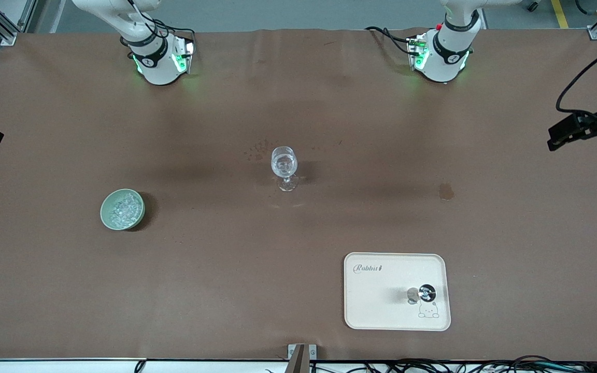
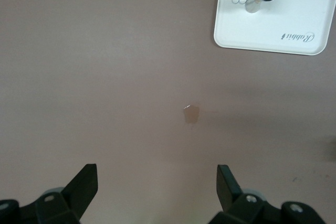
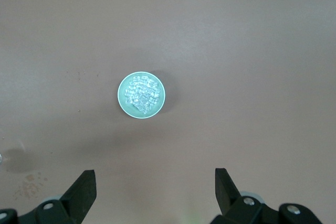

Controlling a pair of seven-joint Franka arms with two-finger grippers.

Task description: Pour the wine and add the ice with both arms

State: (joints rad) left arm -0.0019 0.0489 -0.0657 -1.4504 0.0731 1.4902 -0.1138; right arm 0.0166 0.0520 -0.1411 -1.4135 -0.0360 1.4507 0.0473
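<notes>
Tray [image 1: 397, 311] printed "Rabbit"; ice [image 1: 122, 208] in green bowl [image 1: 108, 217].

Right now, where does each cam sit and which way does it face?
Front view: high, across the table, facing both arm bases; sees the wine glass, the bowl of ice and the tray.
Left wrist view: looks down past the open left gripper at the same tray.
Right wrist view: looks down past the open right gripper at the same bowl of ice.
</notes>
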